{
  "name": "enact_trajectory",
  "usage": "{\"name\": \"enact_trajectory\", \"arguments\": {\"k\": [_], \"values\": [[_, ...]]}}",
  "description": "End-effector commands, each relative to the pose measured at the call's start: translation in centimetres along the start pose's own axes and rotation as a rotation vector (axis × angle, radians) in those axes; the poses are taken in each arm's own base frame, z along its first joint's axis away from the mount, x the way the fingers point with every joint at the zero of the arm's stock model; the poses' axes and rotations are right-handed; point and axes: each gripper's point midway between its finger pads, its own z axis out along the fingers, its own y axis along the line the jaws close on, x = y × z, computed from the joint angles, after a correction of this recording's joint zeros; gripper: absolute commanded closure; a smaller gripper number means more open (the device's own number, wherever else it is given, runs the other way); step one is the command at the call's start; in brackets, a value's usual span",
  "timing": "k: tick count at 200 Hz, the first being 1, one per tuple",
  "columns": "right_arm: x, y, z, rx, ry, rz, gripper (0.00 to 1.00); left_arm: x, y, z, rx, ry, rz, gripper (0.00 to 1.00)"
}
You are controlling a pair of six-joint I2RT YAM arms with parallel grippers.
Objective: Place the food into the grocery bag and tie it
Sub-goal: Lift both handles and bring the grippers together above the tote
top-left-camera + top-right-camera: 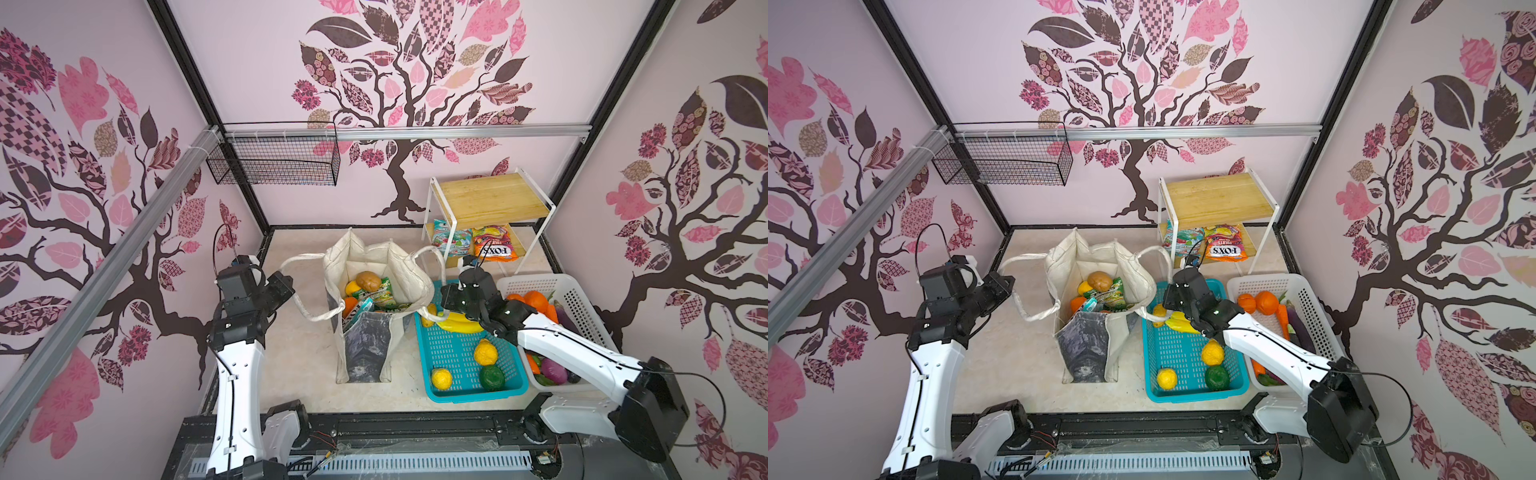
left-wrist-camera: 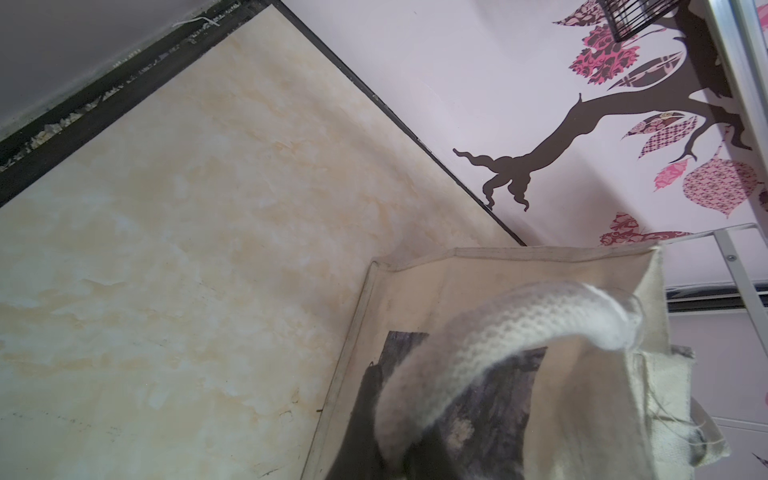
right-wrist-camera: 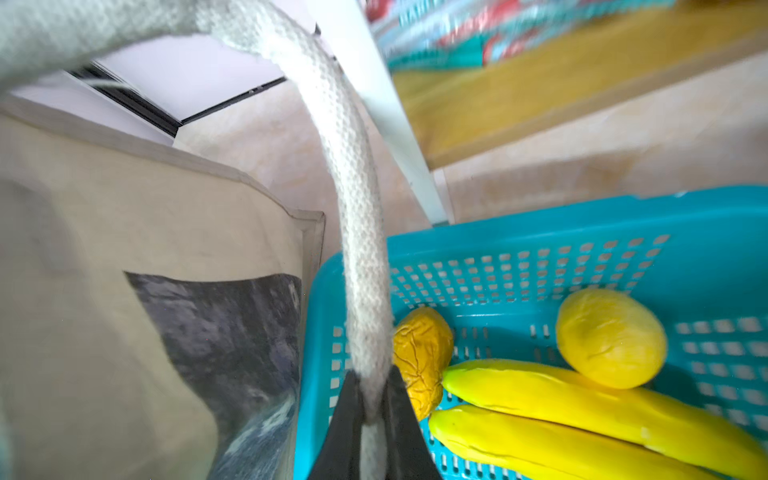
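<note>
Grocery bag (image 1: pixel 365 353) upright on the surface (image 1: pixel 299 365) beside the teal basket (image 1: pixel 478 397), food (image 1: pixel 368 281) inside; left fingers (image 1: pixel 290 287) pinched shut on the left handle (image 1: pixel 309 316), right fingers (image 3: pixel 358 405) likewise on the right handle (image 3: pixel 357 187); advisable: draw both over the mouth evenly, without tipping.

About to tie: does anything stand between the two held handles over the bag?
Nothing visible does. The left gripper is shut on the left handle, the right gripper on the right handle; between them lies only the open grocery bag, food inside.
</note>
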Motion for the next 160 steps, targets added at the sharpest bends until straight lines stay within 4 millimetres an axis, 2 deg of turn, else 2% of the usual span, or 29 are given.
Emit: {"name": "enact_trajectory", "arguments": {"k": [1, 23, 37, 58, 79, 100, 117, 136, 145, 160], "values": [[-4.1, 2.4, -3.8, -0.048, -0.067, -0.142, 1.0, -3.0, -3.8, -2.1, 0.103, -0.052, 0.017, 1.0], [-6.1, 4.2, -5.2, -0.081, -0.076, -0.186, 1.0, -4.4, -5.8, -2.3, 0.166, -0.047, 0.01, 1.0], [-7.8, 5.1, -6.2, -0.092, -0.108, -0.211, 1.0, -5.1, -8.6, -2.8, 0.2, -0.004, 0.067, 1.0], [-10.1, 7.3, -7.4, -0.148, -0.142, -0.245, 1.0, -4.2, -13.3, -3.2, 0.213, 0.063, 0.217, 1.0], [-10.5, 10.4, -7.4, -0.25, -0.117, -0.276, 1.0, -3.1, -17.3, -3.6, 0.37, 0.077, 0.21, 1.0], [-9.7, 13.5, -7.1, -0.283, -0.12, -0.354, 1.0, -2.1, -19.2, -3.5, 0.433, 0.102, 0.209, 1.0], [-8.2, 16.4, -6.6, -0.344, -0.106, -0.417, 1.0, -0.8, -20.8, -3.1, 0.51, 0.157, 0.188, 1.0], [-6.2, 19.2, -5.7, -0.48, -0.047, -0.404, 1.0, 0.8, -22.7, -3.0, 0.594, 0.227, 0.185, 1.0], [-5.2, 20.4, -5.5, -0.532, -0.027, -0.404, 1.0, 1.4, -23.1, -2.9, 0.591, 0.24, 0.2, 1.0], [-3.4, 22.3, -5.6, -0.599, -0.014, -0.424, 1.0, 2.6, -22.5, -2.4, 0.471, 0.24, 0.28, 1.0]]}}
